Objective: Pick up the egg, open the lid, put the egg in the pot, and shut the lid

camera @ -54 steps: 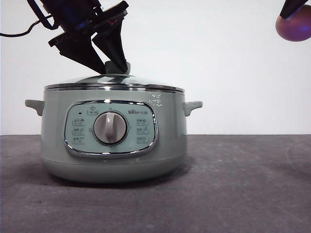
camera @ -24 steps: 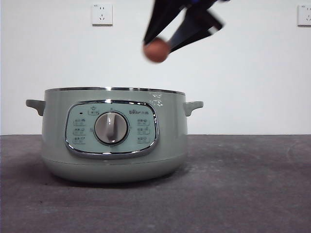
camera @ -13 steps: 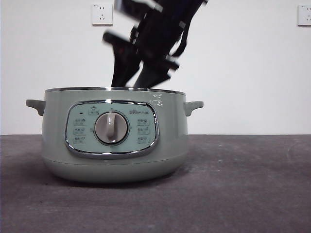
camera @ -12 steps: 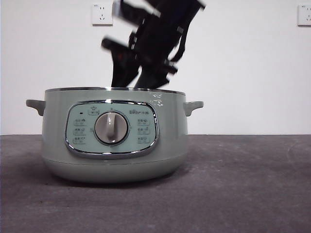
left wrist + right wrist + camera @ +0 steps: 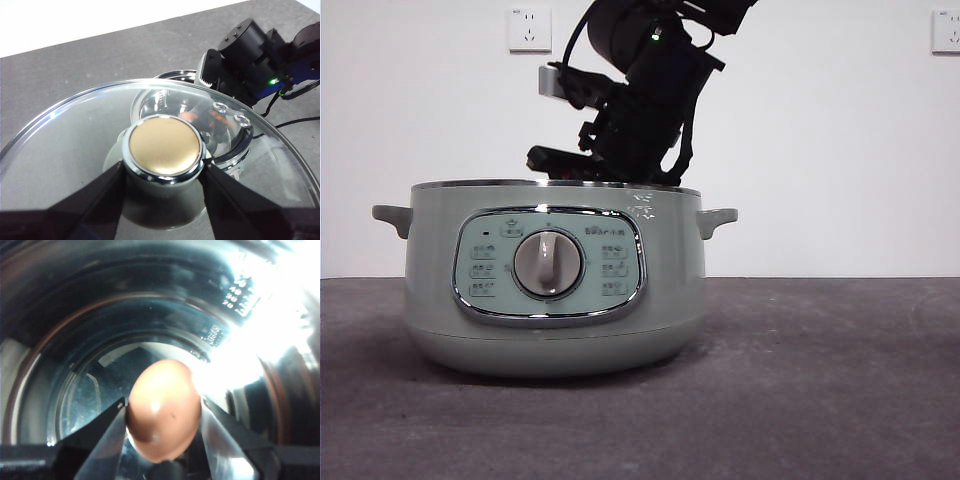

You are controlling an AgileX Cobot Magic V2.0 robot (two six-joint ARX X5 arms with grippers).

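The sage-green pot (image 5: 555, 285) stands open on the table, its steel inside showing in the right wrist view (image 5: 125, 340). My right gripper (image 5: 162, 415) is shut on the brown egg (image 5: 162, 407) and holds it deep inside the pot, above the shiny bottom. In the front view that arm (image 5: 640, 95) reaches down into the pot's mouth and the egg is hidden by the wall. My left gripper (image 5: 162, 170) is shut on the knob (image 5: 164, 146) of the glass lid (image 5: 65, 145) and holds it up and off to the side of the pot (image 5: 200, 120).
The pot sits on a dark grey tabletop (image 5: 820, 380) before a white wall with two sockets (image 5: 529, 28). The right arm's wrist and a cable (image 5: 295, 122) show beyond the lid in the left wrist view.
The lid has been lifted off the pot and out of the front view. My right arm has swung in from the right with the egg and lowered it into the pot.
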